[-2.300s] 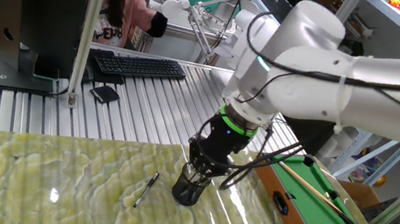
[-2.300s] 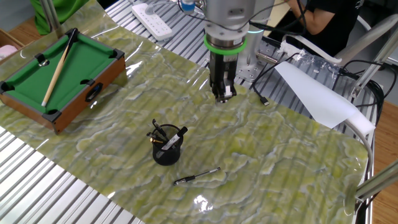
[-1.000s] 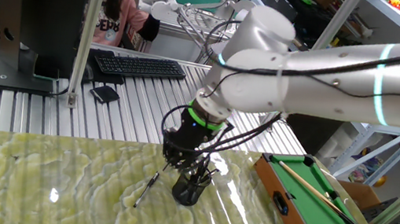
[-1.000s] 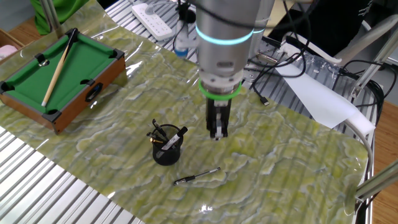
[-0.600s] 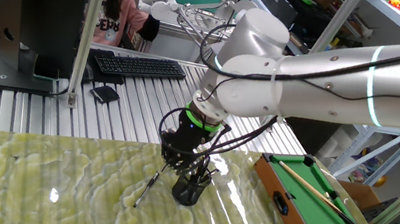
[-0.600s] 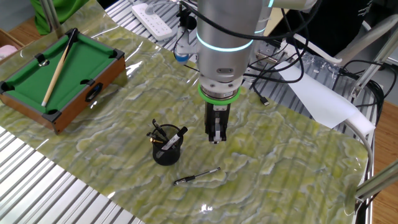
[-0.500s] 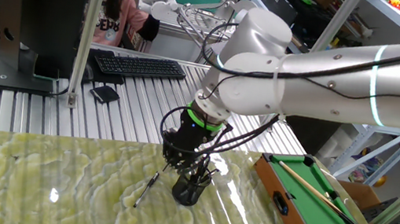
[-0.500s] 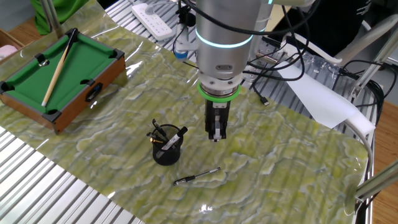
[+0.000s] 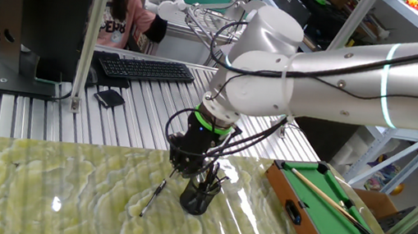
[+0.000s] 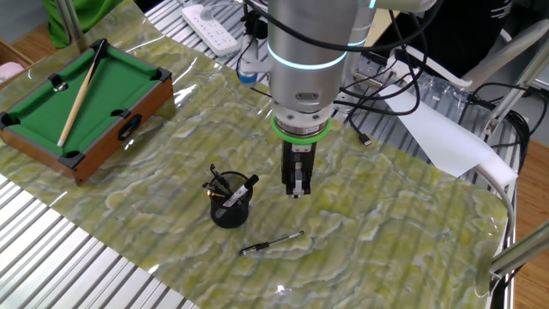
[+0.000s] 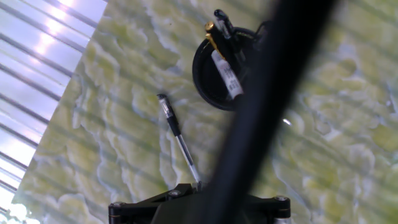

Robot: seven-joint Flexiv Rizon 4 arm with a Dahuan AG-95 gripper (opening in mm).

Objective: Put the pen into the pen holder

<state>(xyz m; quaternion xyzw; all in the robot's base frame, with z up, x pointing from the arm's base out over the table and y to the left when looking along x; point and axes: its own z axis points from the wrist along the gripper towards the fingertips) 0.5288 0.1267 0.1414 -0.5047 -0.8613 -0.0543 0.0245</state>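
The pen [image 10: 271, 244] lies flat on the green marbled mat, in front of the pen holder [image 10: 230, 209], a black mesh cup with several dark pens sticking out. My gripper [image 10: 296, 190] hangs above the mat, just right of the holder and behind the pen, with its fingers pressed together and nothing between them. In the hand view the pen [image 11: 179, 142] runs from the gripper up and to the left; a blurred black cable crosses the picture. From the other side the gripper [image 9: 187, 166] sits above the pen [image 9: 153, 198] and the holder [image 9: 197, 197].
A toy pool table [image 10: 81, 103] with a wooden cue stands at the mat's far end. Cables [image 10: 377, 86] and a white sheet [image 10: 437, 129] lie behind the arm. A keyboard [image 9: 143, 68] and monitor [image 9: 35, 0] stand on the ribbed metal top beyond the mat.
The arm has swung over from behind the holder and come down; in the last second the shut gripper has barely moved. Pen and holder have not moved.
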